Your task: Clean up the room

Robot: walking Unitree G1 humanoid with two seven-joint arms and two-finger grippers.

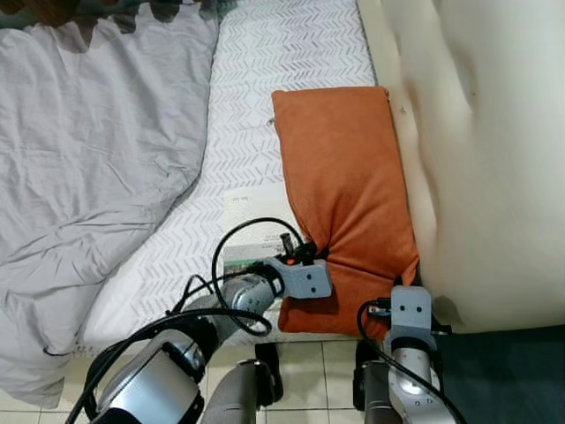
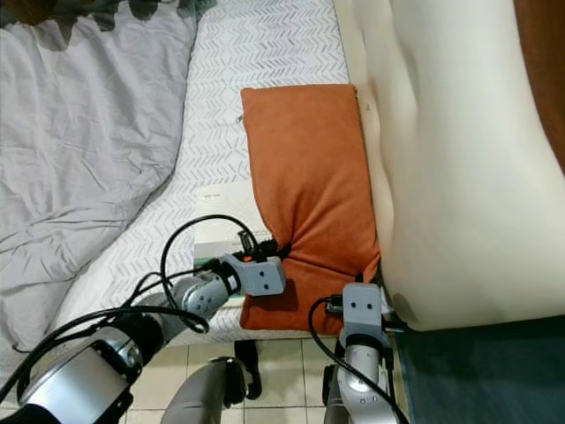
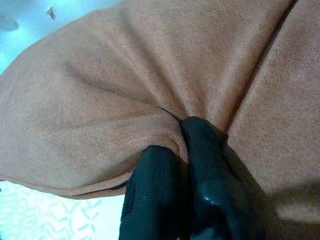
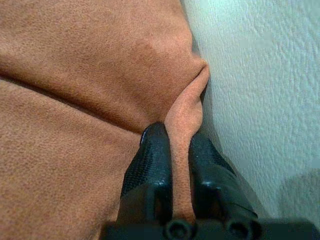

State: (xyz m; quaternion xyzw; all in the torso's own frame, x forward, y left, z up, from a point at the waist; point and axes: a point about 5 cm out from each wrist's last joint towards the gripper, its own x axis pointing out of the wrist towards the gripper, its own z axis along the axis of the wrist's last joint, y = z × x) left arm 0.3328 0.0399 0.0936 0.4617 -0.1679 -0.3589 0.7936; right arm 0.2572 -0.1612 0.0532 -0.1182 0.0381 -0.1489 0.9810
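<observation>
An orange pillow [image 1: 340,177] lies lengthwise on the white patterned mattress [image 1: 256,79], pressed against the cream headboard [image 1: 481,159] on the right. My left gripper [image 3: 180,137] is shut on a fold of the orange pillow [image 3: 150,75] at its near left edge; the fabric bunches around the black fingers [image 3: 155,190]. My right gripper [image 4: 177,145] is shut on a ridge of the orange pillow [image 4: 75,100] at its near right corner, beside the headboard [image 4: 260,90]. Both wrists [image 1: 305,278] [image 1: 410,314] sit at the bed's near edge.
A rumpled grey duvet [image 1: 88,159] covers the left half of the bed. A white booklet lies on the mattress left of the pillow. Tiled floor [image 1: 327,362] shows below the bed edge, and a dark blue surface [image 1: 512,371] sits at lower right.
</observation>
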